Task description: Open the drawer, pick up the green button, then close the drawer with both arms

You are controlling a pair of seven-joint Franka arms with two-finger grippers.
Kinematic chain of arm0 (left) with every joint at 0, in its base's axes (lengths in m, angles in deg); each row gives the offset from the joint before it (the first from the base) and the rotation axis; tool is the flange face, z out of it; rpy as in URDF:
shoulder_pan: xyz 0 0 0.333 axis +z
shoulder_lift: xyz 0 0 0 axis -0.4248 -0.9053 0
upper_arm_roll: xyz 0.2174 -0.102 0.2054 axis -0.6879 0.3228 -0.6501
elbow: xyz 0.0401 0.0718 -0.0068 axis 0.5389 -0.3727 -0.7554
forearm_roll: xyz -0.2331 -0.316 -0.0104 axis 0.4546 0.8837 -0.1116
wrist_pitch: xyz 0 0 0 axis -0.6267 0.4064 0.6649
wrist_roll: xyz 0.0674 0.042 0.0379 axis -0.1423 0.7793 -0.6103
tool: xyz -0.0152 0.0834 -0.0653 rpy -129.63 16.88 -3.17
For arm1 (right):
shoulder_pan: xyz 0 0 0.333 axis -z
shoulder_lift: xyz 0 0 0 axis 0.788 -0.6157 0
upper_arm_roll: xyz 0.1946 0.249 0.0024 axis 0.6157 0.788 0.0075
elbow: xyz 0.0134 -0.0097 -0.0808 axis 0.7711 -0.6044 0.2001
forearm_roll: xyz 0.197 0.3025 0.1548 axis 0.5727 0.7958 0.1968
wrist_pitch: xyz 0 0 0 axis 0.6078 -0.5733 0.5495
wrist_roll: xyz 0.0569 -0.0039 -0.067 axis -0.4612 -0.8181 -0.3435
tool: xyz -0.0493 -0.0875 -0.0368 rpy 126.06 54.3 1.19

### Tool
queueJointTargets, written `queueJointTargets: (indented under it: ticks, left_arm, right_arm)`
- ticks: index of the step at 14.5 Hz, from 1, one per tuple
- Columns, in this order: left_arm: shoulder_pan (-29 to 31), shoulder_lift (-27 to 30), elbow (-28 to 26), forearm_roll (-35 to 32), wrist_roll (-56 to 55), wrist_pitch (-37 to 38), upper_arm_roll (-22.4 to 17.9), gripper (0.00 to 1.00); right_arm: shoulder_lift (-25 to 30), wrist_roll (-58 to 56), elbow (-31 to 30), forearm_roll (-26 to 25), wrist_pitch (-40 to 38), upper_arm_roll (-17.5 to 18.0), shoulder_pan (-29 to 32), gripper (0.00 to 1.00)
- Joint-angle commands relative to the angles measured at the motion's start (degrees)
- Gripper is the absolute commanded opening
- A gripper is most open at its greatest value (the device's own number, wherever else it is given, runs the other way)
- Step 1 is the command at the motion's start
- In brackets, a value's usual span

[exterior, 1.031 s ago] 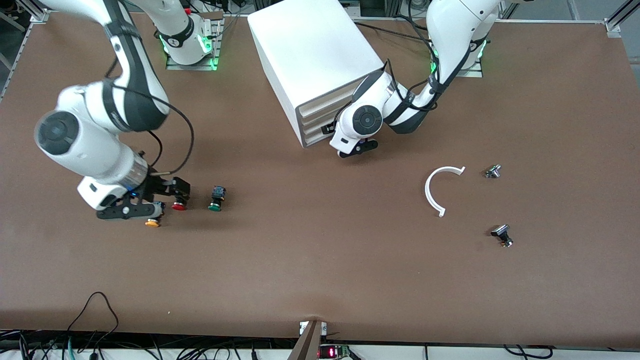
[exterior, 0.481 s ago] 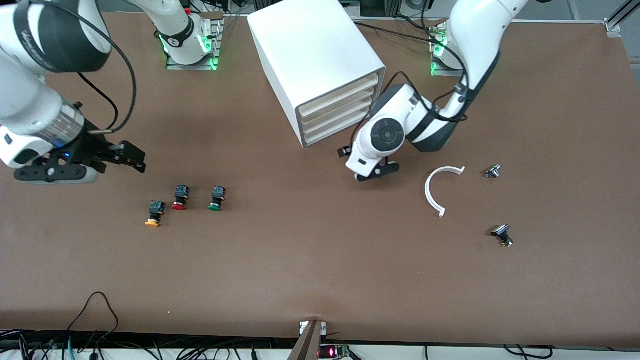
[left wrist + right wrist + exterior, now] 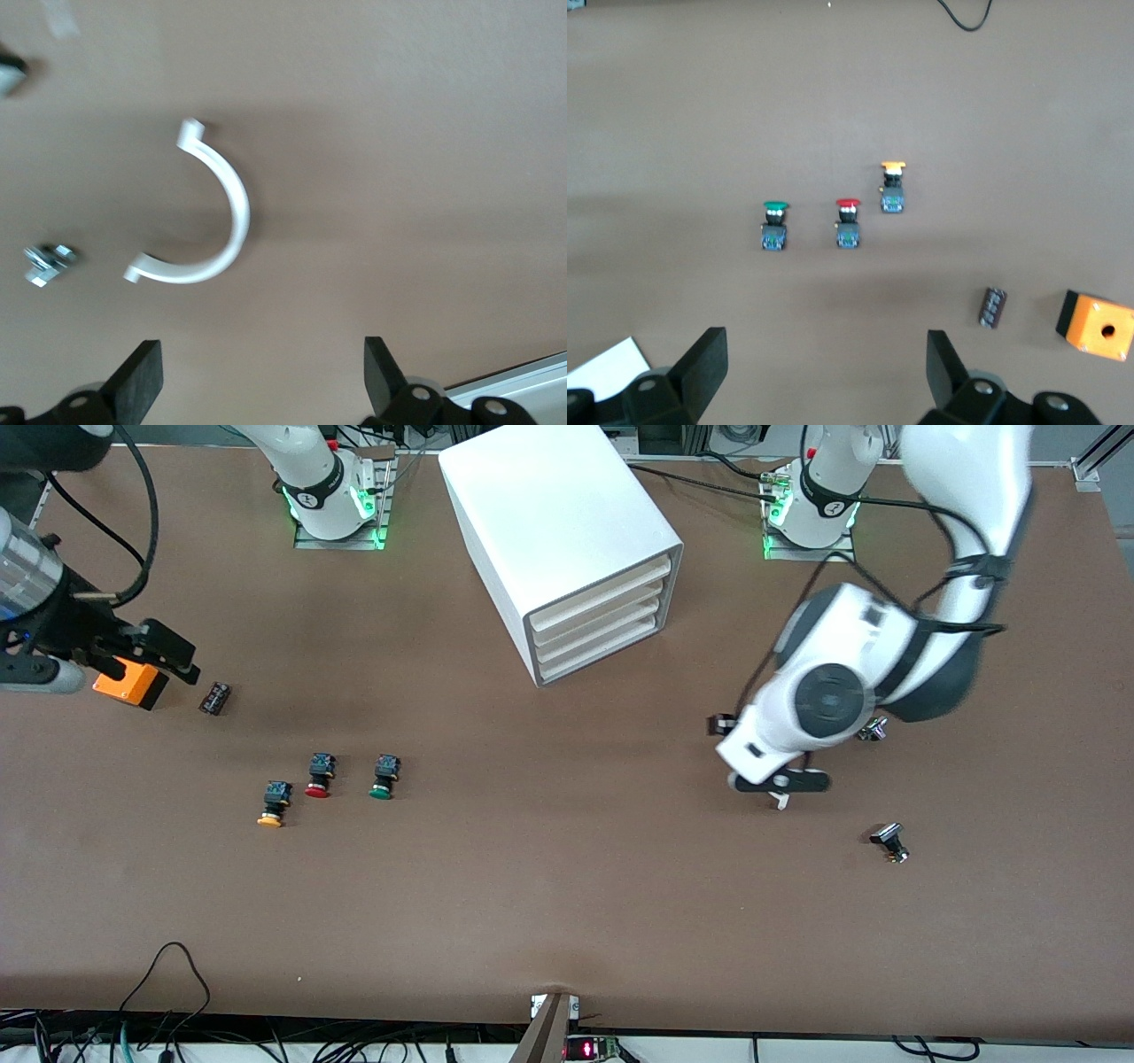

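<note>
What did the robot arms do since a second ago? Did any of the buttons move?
Both arms pulled away. The right gripper, open, rose from beside the buttons toward its end of the table, uncovering an orange block and a small dark part. The left gripper, open, left the cabinet and is now over the white curved piece. The green button, the red and the yellow stayed put.

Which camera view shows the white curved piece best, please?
The left wrist view: the white curved piece lies whole and unobstructed on the table below the open left gripper. The front view shows only its tip under that gripper. The right wrist view does not show it.
</note>
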Motion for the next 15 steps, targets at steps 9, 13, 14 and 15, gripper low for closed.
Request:
queueJointTargets:
  ticks: [9,13,14,15]
  left_arm:
    - [-7.7,26.7,-7.6,12.2,19.0,0.8,-25.4,1.0]
    - [-8.4,28.6,-6.7,9.8,21.2,7.3,-27.0,1.0]
    - [-8.3,28.6,-6.5,9.9,21.2,7.8,-26.9,1.0]
    - [-8.1,28.8,-6.4,9.9,21.1,8.0,-26.9,1.0]
  right_arm:
    - [4.9,1.3,-1.1,-0.8,-4.9,6.4,6.8,0.99]
    - [4.8,1.5,-0.7,-0.8,-4.8,6.5,6.7,0.99]
    - [4.8,1.5,-0.7,-0.8,-4.6,6.5,6.7,0.99]
    - [4.7,1.4,-0.7,-0.8,-4.3,6.5,6.8,0.99]
